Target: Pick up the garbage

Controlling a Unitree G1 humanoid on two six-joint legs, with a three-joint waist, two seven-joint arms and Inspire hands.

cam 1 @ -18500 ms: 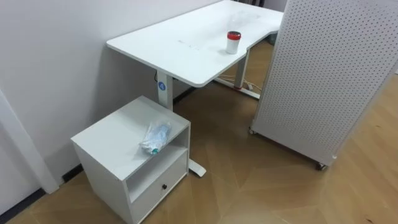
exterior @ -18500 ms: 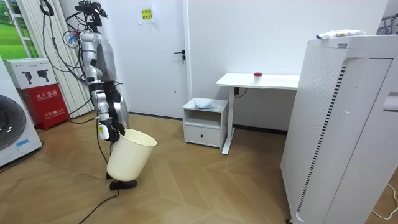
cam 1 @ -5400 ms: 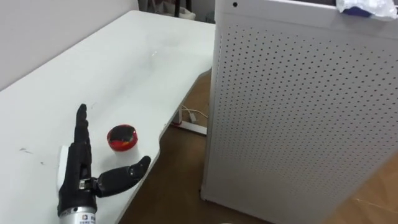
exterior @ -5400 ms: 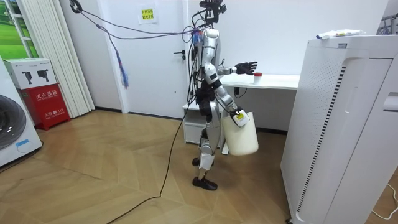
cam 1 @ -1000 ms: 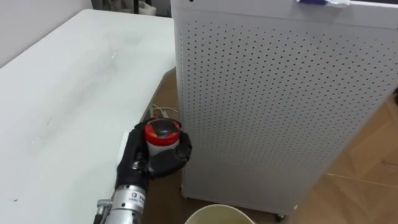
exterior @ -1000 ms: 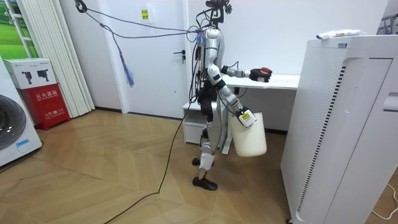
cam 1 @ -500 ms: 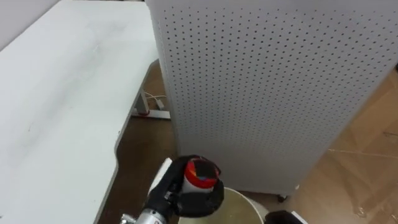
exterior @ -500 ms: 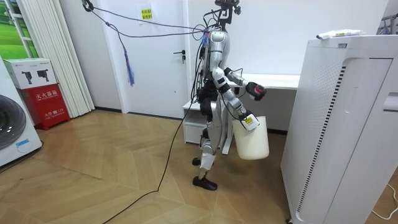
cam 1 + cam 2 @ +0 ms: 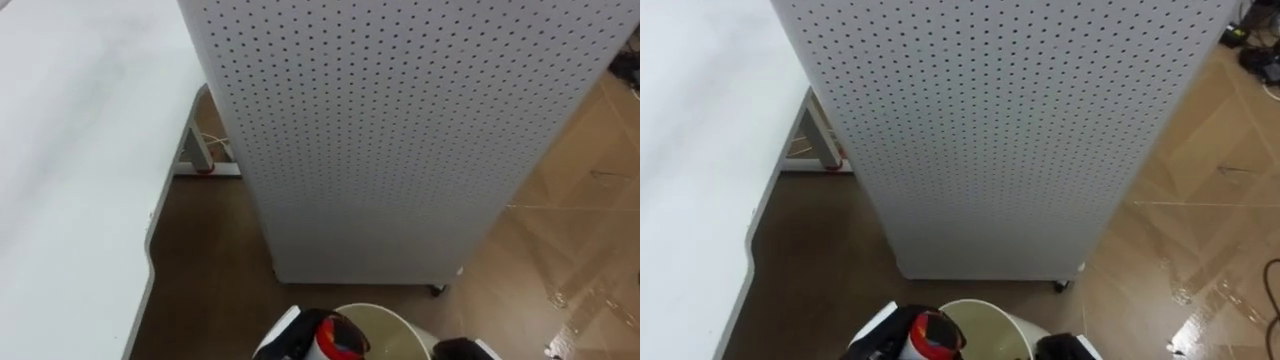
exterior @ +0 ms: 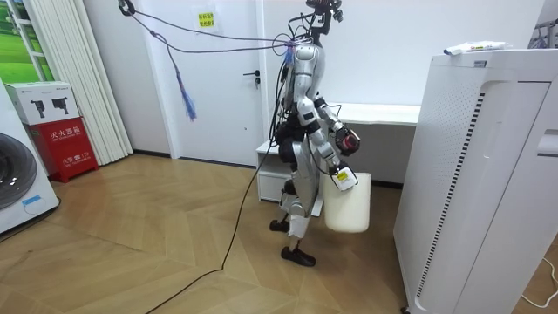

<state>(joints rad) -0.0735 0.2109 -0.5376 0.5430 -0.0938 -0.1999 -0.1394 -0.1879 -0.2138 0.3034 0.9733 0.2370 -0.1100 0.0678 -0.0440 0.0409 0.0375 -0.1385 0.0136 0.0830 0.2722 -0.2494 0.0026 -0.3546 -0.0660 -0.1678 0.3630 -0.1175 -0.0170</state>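
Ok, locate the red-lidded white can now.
The red-lidded white can sits in the left hand, bottom of the left eye view, above the cream plastic bucket.

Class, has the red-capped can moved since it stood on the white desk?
Yes. The can, gripped in the left hand, has left the desk, lowered toward the bin.

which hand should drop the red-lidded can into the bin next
Left: the left hand grips the red-lidded white can at the cream plastic bin's rim; the right hand carries that bin.
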